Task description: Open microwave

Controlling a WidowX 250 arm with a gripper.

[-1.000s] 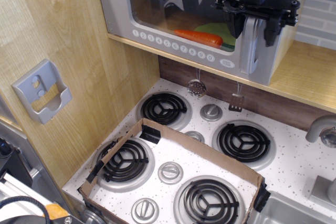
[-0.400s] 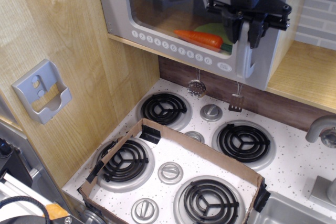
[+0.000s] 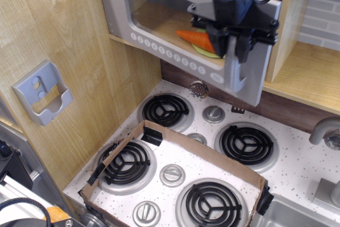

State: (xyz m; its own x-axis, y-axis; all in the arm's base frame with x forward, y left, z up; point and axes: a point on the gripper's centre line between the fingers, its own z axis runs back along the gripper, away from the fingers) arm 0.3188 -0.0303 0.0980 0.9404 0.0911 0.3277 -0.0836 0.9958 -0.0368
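The grey toy microwave sits on the wooden shelf at the top. Its clear-window door hangs partly swung out toward me, hinged at the left, with white buttons along its lower edge and a 12:30 display. My black gripper comes from above and is closed around the silver vertical handle at the door's right edge. An orange carrot and a green plate show inside, behind the window.
Below is a white speckled stovetop with black coil burners and round silver knobs. An open cardboard frame lies on the front burners. A spoon hangs under the shelf. A grey wall holder is at left; a faucet at right.
My gripper has moved left and toward me with the handle. The door has swung outward from nearly closed to partly open.
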